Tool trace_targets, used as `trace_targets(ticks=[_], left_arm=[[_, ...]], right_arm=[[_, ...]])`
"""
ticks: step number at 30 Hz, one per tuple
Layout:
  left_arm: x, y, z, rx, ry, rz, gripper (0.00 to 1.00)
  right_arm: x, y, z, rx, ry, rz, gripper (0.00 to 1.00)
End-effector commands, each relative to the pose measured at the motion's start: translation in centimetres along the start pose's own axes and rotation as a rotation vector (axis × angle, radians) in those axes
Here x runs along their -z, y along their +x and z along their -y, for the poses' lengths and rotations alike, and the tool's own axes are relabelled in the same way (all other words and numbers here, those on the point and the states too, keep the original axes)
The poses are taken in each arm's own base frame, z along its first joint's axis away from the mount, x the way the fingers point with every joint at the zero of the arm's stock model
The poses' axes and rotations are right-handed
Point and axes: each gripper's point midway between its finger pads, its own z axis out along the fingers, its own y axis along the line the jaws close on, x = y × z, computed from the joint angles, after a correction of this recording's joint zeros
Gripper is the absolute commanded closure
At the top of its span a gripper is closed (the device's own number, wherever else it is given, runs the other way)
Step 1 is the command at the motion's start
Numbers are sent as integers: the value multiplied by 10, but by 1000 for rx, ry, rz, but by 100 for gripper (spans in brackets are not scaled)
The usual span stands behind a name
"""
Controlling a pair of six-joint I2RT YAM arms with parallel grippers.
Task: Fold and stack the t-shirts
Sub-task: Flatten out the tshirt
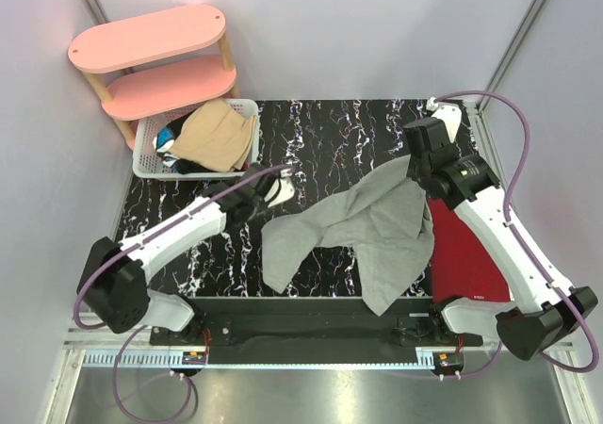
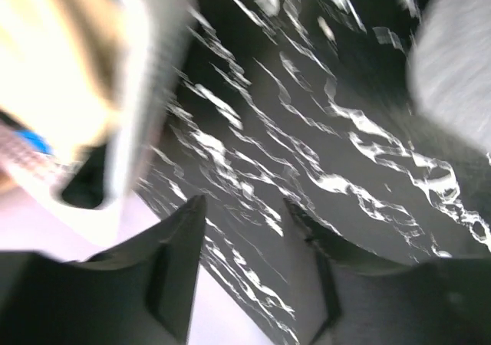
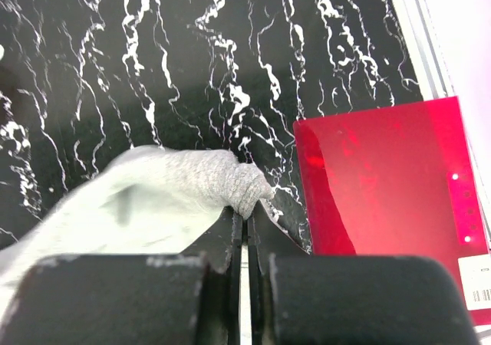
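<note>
The grey t-shirt (image 1: 363, 231) is light, floppy stuff with zero stiffness, so I'd guess it sags and bunches anywhere it isn't held; best grabbed at the hem corners or shoulder seams. It's lying rumpled on the right half of the black marbled surface (image 1: 330, 132), with one edge pinched in the clenched right tool (image 3: 244, 213). The left tool (image 2: 244, 203) is spread apart and holding nothing, near the white basket (image 1: 146, 160) with the tan t-shirt (image 1: 217, 134). A red panel (image 1: 466, 250) takes up the right edge, so the folding room is in the middle.

Right gripper (image 3: 244, 224) pinches grey t-shirt (image 3: 153, 203) beside red sheet (image 3: 383, 184)
</note>
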Motion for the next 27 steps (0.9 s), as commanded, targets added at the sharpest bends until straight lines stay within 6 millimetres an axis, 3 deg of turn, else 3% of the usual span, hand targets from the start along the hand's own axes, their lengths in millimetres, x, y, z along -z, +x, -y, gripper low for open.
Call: trace_targets(ticks=[1, 2, 3, 6, 9, 13, 18, 27], left_arm=[[54, -69, -29, 52, -32, 227, 48], [65, -78, -17, 34, 4, 263, 47], [81, -94, 13, -41, 63, 318, 47], [102, -99, 90, -187, 255, 354, 47], [90, -83, 140, -260, 377, 267, 51], [76, -65, 168, -287, 448, 187, 55], [61, -45, 185, -304, 488, 114, 55], [60, -38, 210, -317, 567, 89, 50]], right_arm=[[14, -27, 10, -46, 13, 74, 100], [12, -23, 8, -50, 10, 64, 100], [9, -20, 5, -50, 4, 50, 100], [1, -9, 0, -42, 0, 15, 100], [-4, -4, -2, -39, 2, 4, 100], [-6, -1, -3, -36, 3, -2, 100], [-10, 1, -6, -27, -5, -13, 100], [-14, 5, -11, -26, -17, -30, 100]])
